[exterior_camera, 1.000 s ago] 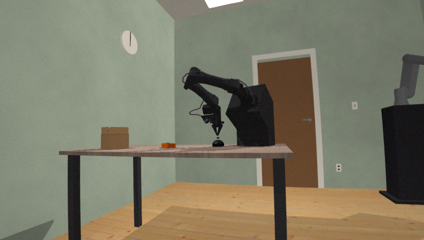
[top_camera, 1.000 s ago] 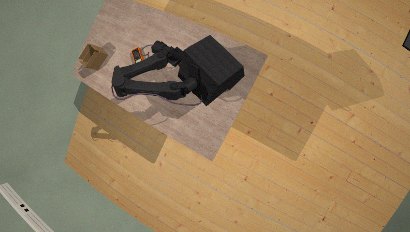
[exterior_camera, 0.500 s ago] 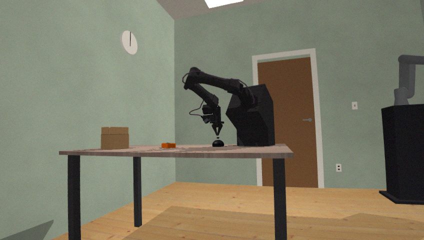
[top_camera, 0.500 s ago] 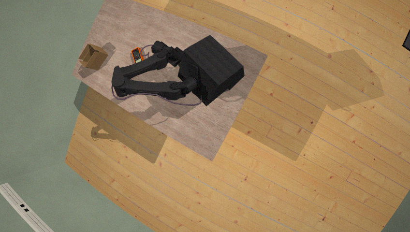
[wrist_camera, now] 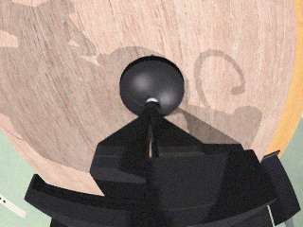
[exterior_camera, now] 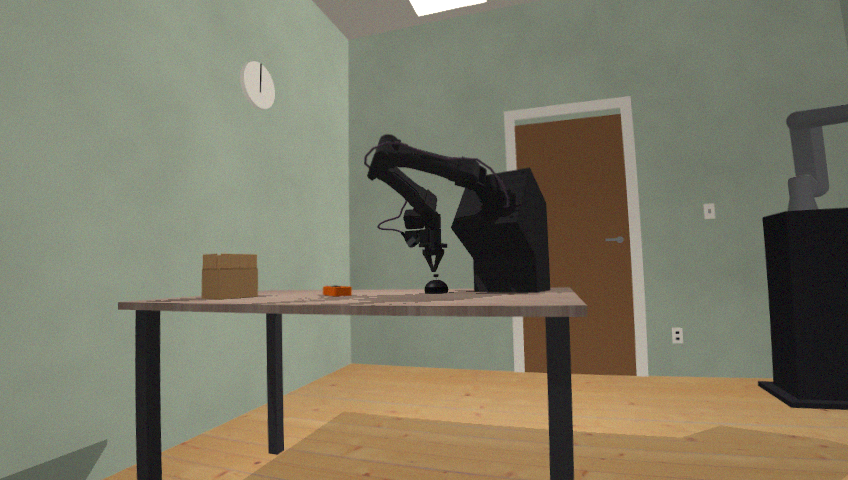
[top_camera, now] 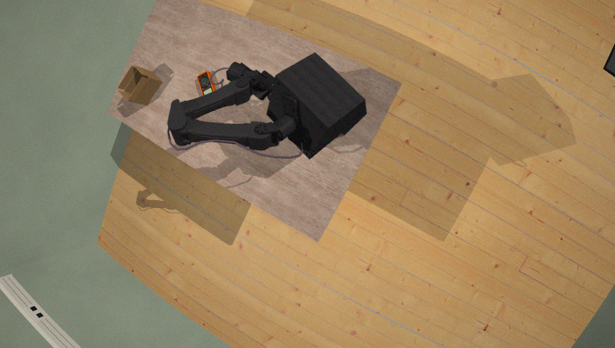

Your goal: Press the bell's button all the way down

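The bell (exterior_camera: 436, 287) is a small black dome on the wooden table, just in front of the arm's base. In the wrist view the bell (wrist_camera: 151, 85) fills the middle, with its small light button (wrist_camera: 151, 102) at the top. My gripper (exterior_camera: 435, 267) is shut and empty, pointing straight down right above the button. In the wrist view the fingertips (wrist_camera: 151, 108) line up on the button. From the side a very thin gap shows between tips and button. In the overhead view the arm (top_camera: 224, 96) hides the bell.
An orange handheld meter (top_camera: 206, 82) lies on the table left of the bell, also seen from the side (exterior_camera: 336, 290). An open cardboard box (top_camera: 138, 85) stands near the table's far left end. The arm's black base block (top_camera: 319, 103) stands right behind the bell.
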